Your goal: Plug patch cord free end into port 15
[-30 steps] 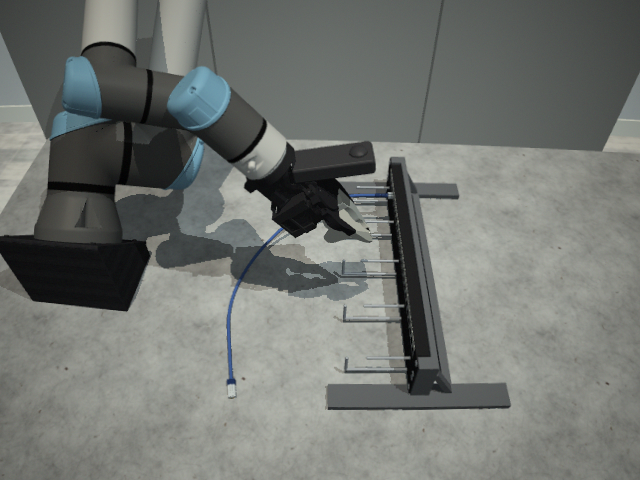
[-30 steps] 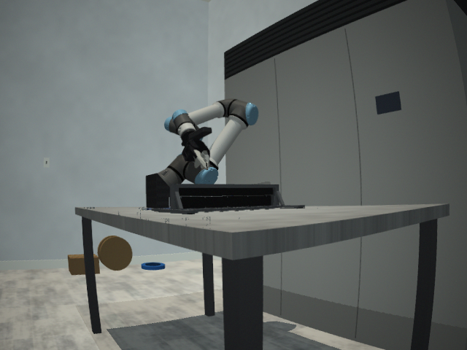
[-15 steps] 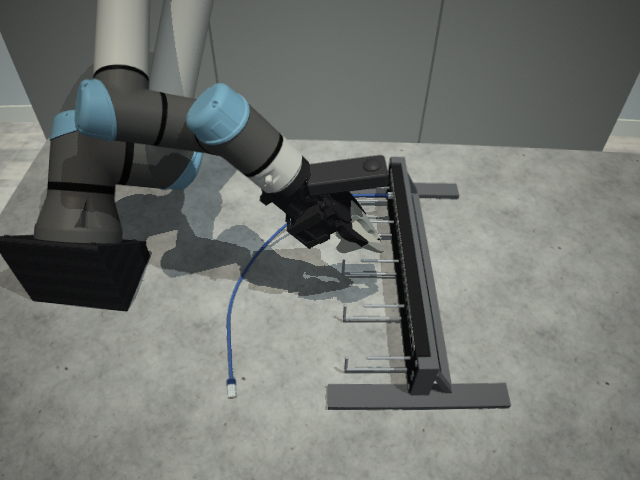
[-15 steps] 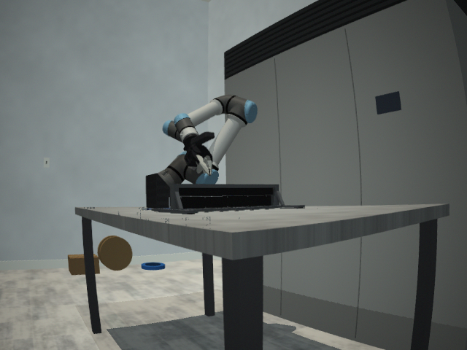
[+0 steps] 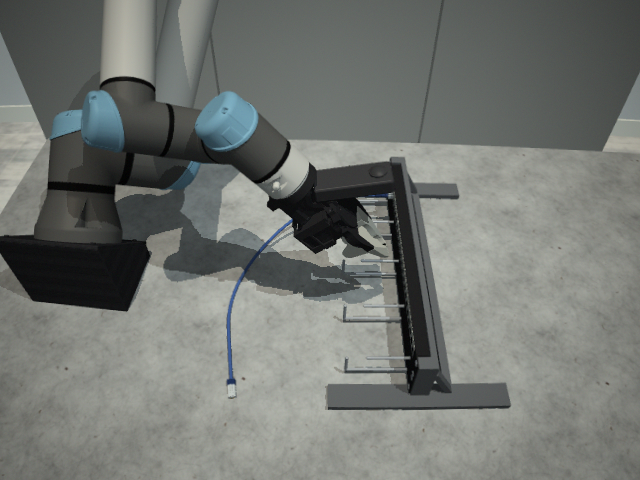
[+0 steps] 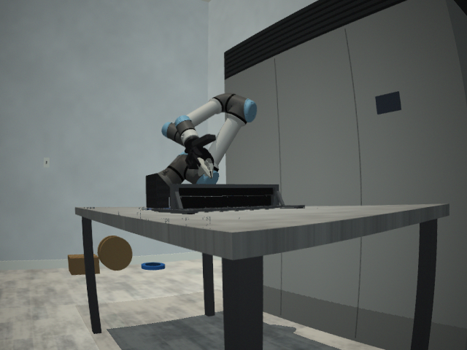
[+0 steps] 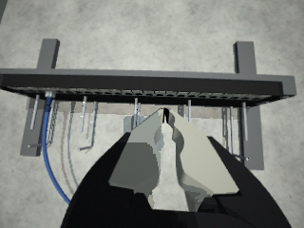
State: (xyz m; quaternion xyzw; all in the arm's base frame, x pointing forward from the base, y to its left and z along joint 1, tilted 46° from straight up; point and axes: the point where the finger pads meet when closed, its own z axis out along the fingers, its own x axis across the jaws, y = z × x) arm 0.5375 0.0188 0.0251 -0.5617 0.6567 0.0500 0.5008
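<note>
Jaws (image 5: pixel 385 249) (image 6: pixel 210 176) clenched, empty; the light, springy cord (image 5: pixel 229 315) (image 7: pixel 46 142) wants gripping at its slick plug (image 5: pixel 233 389), toward six o'clock.

gripper (image 5: pixel 384 248) (image 6: pixel 210 176) (image 7: pixel 164 108) now lower and nearer the rack (image 5: pixel 413 268) (image 6: pixel 230 186) (image 7: pixel 142 81), arm (image 5: pixel 147 128) (image 6: pixel 203 112) reaching farther out
</note>
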